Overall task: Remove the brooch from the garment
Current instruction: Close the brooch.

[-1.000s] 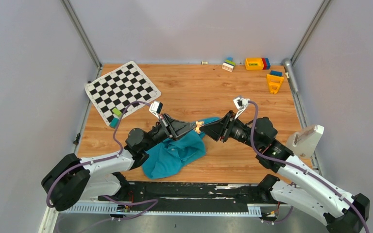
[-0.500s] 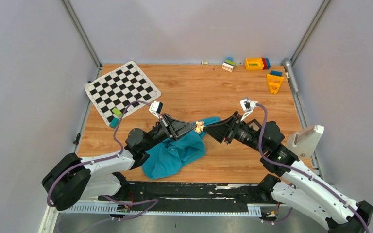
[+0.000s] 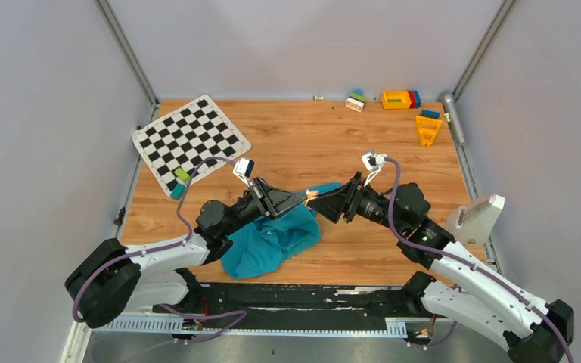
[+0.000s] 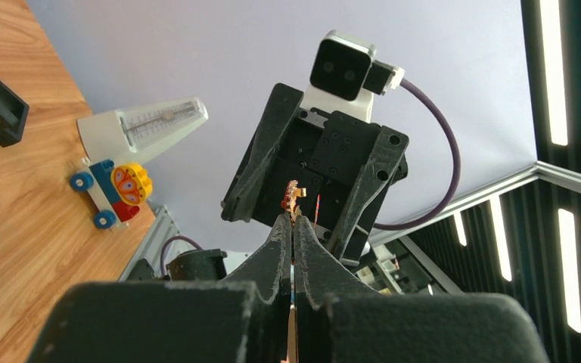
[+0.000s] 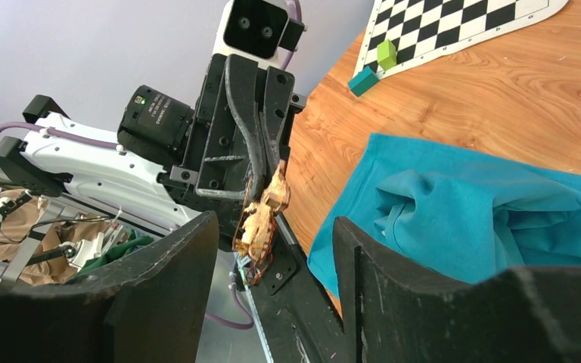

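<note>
Centrally, on a wooden table (image 3: pixel 310 144), a teal garment (image 3: pixel 268 240) lies crumpled near the front edge, partly under the left arm. Both arms lean inward so their tools meet tip to tip high above the cloth's far corner. The left gripper (image 3: pixel 303 199) has its fingers pressed together, pinching a small golden brooch (image 5: pixel 265 215), which appears held clear of the fabric. The right gripper (image 3: pixel 322 203) faces it with fingers spread either side of the brooch, probably lined up to take it. A checkered mat (image 3: pixel 189 138), toy blocks (image 3: pixel 397 99) and a white wedge-shaped object (image 3: pixel 475 218) sit well apart; nothing blocks the exchange.
</note>
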Controlling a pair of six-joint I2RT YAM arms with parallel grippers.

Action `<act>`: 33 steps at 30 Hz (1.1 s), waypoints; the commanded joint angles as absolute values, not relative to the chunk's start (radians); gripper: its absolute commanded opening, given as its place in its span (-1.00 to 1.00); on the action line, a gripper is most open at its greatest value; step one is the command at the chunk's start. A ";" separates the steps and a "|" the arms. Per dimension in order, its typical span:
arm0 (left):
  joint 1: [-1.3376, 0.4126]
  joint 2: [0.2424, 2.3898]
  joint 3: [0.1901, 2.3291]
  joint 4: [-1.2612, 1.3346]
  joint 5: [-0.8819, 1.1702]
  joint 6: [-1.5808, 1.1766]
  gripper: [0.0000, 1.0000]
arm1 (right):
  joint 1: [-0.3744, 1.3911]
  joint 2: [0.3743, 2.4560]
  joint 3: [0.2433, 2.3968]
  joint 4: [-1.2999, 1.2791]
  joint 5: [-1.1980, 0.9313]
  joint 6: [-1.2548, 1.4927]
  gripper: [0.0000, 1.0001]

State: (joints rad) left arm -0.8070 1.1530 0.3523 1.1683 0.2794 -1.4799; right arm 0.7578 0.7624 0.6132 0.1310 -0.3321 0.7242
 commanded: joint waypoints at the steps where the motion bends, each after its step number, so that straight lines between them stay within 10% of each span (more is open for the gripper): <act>1: -0.821 1.122 0.396 1.142 0.271 -1.403 -1.00 | 0.756 0.783 0.676 0.164 -0.340 0.737 0.10; 33: -0.846 1.044 0.401 1.073 0.248 -1.270 -1.00 | 0.756 0.799 0.612 0.141 -0.331 0.810 -0.42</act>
